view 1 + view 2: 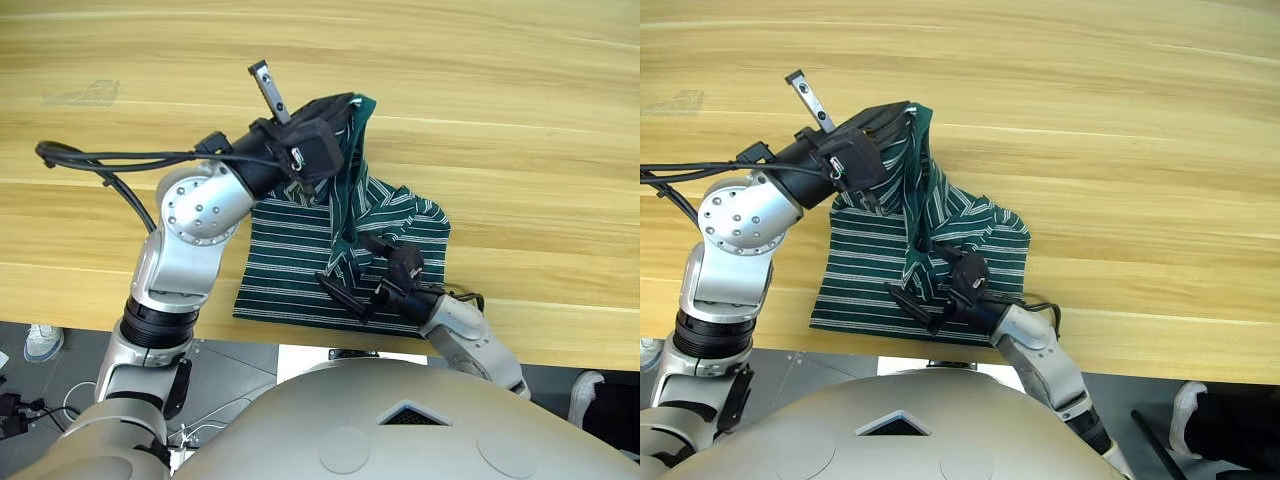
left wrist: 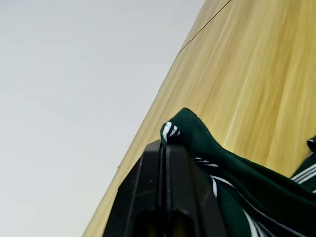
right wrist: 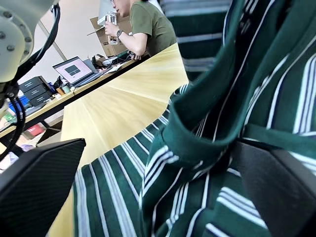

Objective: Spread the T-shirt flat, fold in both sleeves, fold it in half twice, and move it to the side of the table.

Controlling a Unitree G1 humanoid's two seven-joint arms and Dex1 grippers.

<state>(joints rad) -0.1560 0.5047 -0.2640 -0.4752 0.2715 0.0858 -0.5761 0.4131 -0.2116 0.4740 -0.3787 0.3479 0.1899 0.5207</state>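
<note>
Low in the frame's centre, the right gripper (image 1: 375,282) hovers low over the green striped T-shirt (image 1: 290,260), fingers spread wide with cloth lying loose between them. The pale wooden table (image 1: 500,120) spans the upper frame, and the shirt sits at its near edge, lower centre. At upper centre, the left gripper (image 1: 340,108) is clamped tight on a raised fold.

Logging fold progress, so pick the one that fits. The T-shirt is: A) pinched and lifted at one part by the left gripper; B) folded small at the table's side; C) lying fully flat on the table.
A: the left gripper is shut on a green edge of the T-shirt, holding it up above the table.
</note>
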